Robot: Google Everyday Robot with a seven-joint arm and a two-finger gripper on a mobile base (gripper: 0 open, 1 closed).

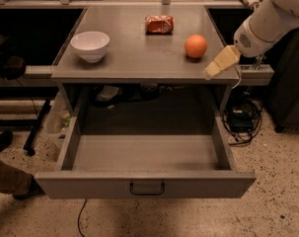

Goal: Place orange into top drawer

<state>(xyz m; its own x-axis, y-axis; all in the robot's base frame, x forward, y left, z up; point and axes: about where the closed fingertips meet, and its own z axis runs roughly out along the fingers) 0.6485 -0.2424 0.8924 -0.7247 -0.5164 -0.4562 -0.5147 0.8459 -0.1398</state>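
Observation:
The orange (196,46) sits on the grey table top, right of centre, near the right edge. The top drawer (144,154) is pulled fully open below the table top, with its flat front panel and dark handle (147,188) toward me; its inside is bare. My gripper (219,64) is a cream-coloured tip on the white arm (267,23) coming in from the upper right. It hangs at the table's front right corner, just right of and nearer than the orange, apart from it and holding nothing.
A white bowl (90,45) stands at the table's left. A red soda can lies at the back centre. Cables and a box (240,117) lie on the floor at the right. A person's leg and shoe (11,181) are at the lower left.

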